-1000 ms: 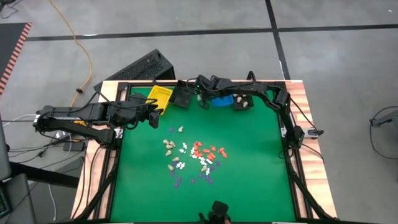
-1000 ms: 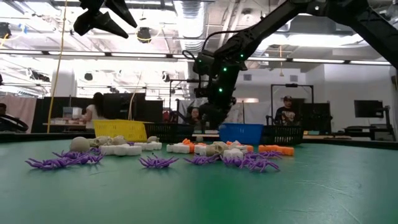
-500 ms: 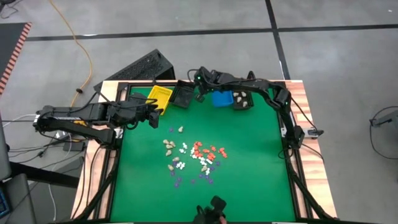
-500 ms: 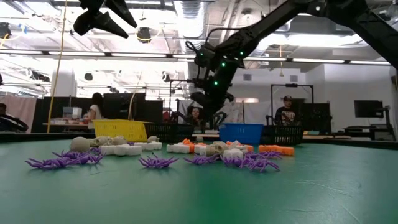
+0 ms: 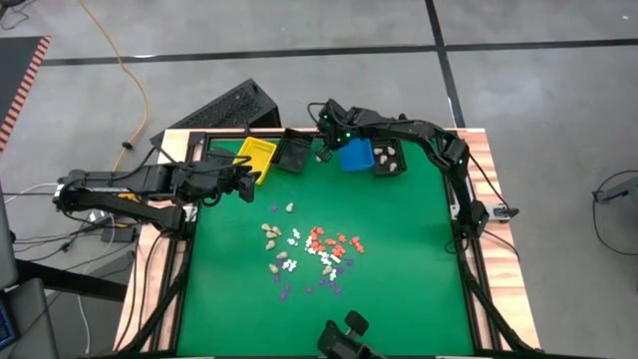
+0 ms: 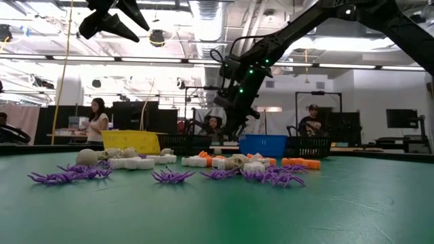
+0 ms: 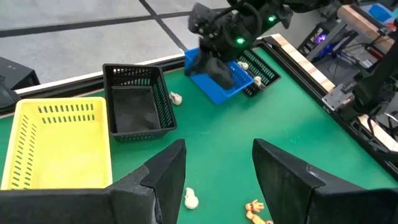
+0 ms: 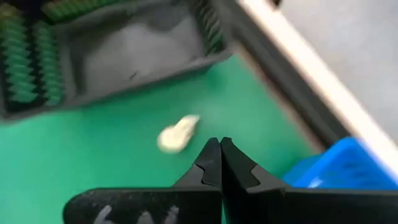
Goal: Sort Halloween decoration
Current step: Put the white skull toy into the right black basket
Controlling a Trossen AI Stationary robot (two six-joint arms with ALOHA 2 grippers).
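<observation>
Pinching empty, the right gripper [image 8: 219,163] hangs over felt-like green table [image 5: 399,249]; left gripper [image 7: 214,168] gapes.

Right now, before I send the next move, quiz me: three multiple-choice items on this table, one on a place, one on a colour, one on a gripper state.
1. The right gripper is: A) over the loose pile B) at the far edge by the blue bin C) off the table.
2. The bin nearest the left gripper is: A) yellow B) red C) white.
3. The right gripper's fingers are: A) wide open B) shut, empty C) holding a bin.

Answers: B, the high view shows it beside the blue bin; A, the yellow bin sits by it; B, the right wrist view shows fingertips touching, nothing between.
</observation>
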